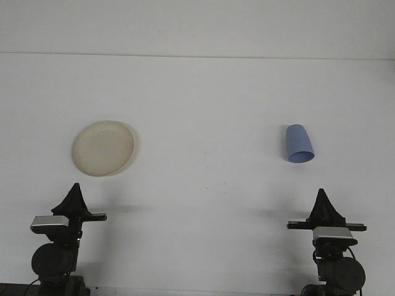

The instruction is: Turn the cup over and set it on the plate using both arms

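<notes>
Left gripper (74,187) parked at near-left tabletop edge, fingers pinched to a point, nothing held. Plate (103,148) sits left of centre, within its reach, probably yours to steady. Cup (299,144) well apart toward right edge, apparently inverted. Right gripper (321,193) near-right edge, likewise pinched, empty, lined up below cup for your flip.

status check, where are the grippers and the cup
Left gripper and right gripper both low near the front edge, holding nothing. Blue cup on the table, right side, untouched. Plate left side, bare. Nothing between them.
</notes>
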Controlling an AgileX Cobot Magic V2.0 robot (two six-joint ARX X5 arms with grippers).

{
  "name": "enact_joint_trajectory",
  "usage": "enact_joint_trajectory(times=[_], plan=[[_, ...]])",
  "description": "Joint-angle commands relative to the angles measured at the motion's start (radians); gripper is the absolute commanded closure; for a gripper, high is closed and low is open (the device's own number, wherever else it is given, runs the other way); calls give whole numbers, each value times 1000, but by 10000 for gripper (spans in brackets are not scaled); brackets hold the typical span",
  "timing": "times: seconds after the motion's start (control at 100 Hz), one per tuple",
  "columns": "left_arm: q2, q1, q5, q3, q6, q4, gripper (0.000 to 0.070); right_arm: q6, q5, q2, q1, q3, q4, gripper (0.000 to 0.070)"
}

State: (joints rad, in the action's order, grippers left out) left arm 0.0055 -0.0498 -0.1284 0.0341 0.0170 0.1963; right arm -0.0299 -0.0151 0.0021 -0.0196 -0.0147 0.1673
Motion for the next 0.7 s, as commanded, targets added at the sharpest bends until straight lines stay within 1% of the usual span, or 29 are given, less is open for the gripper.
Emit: enact_joint_trajectory(times=[0.0,0.35,0.43,0.69], plan=[[-1,1,-2,-20,-2,14,689,8,-1,-1,-1,2,12,693],[-1,1,-2,-20,-2,14,689,15,0,-1,-1,-20,-18,693],[-1,1,-2,-20,-2,14,689,31,-1,0,-1,-61,-80,693],[-1,1,-2,-20,-2,14,689,30,0,49,-1,-271,-327,693]])
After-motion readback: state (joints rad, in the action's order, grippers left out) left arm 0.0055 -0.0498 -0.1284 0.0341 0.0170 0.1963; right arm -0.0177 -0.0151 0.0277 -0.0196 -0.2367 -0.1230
